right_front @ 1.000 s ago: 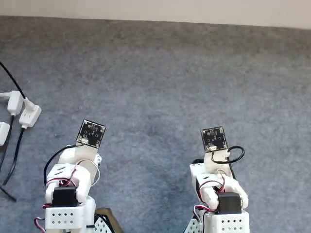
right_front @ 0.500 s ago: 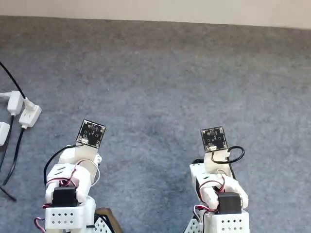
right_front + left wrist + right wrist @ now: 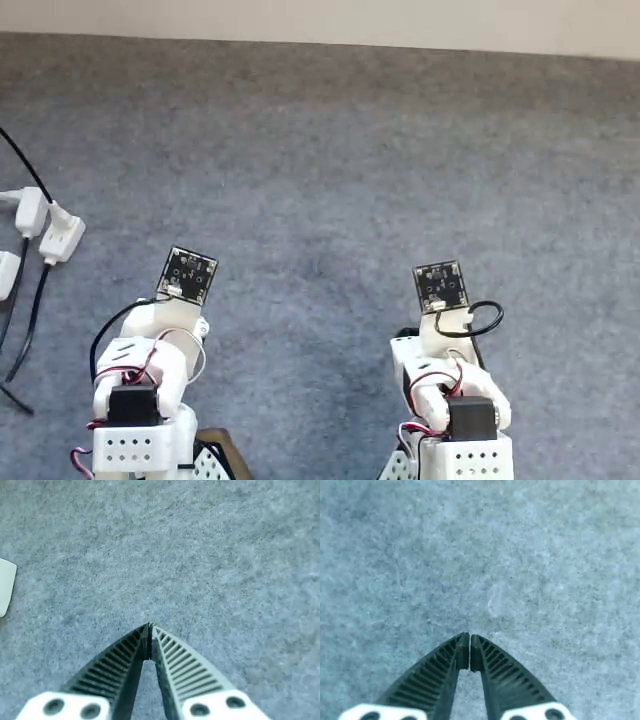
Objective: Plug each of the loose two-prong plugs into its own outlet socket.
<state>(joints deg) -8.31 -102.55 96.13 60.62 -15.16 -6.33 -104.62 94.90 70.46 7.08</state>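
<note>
Two pincers shut, plugs lying off to one side

Three white plugs [image 3: 45, 232] lie in a loose cluster on the grey carpet [image 3: 330, 150], well out to the left of the left arm [image 3: 150, 370] and a little farther from its base than its tip. Black cables [image 3: 28, 300] trail from them over the carpet along the left edge of the high view. One of the pieces is cut off by the edge of the high view, and from here I cannot tell which of them are plugs and which are sockets. No arm touches any of them.

The left arm is folded low over its base, and the left gripper [image 3: 150, 628] hangs above bare carpet with its ribbed fingers [image 3: 175, 657] pressed together at the tips, nothing between them. A white corner [image 3: 6, 586] shows at the edge of that wrist view, apart from the fingers.

To the right of the left arm, well apart from it, the right arm [image 3: 450, 390] is folded the same way. The right gripper [image 3: 469, 639] is likewise closed and empty, its tips meeting over plain carpet.
</note>
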